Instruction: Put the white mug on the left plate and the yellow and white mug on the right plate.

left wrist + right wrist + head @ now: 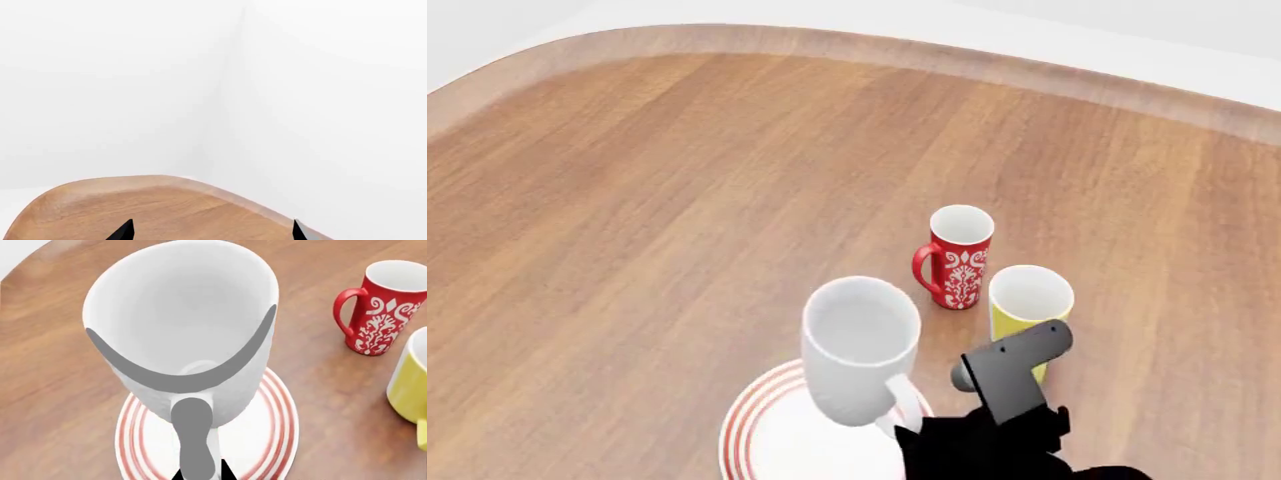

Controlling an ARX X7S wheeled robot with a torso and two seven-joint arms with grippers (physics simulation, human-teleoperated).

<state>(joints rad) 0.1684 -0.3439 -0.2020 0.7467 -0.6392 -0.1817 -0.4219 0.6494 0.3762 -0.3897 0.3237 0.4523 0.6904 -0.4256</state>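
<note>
A broad wooden table (667, 200) with a rounded raised lip fills the room's foreground, plain white walls behind it. On the left arm's camera only the two dark tips of the left gripper (212, 231) show, set well apart with nothing between them, hanging over bare wood near the table's curved edge. Toward six o'clock in the head view lies a round white plate with thin red rings (761, 440); only this one plate shows, and I cannot tell whether it is the left or the right one. Above it, the large glossy all-white mug (857, 345) is upright, its handle at about five o'clock, and the right gripper (200, 471) is pinched on that handle. Whether the mug's base touches the plate or hangs just over it, I cannot tell. At two o'clock from the white mug stands a red mug with white ornament (958, 258), and just beside that, at its five o'clock, the slim yellow mug with a white inside (1030, 305) rests on the wood.
</note>
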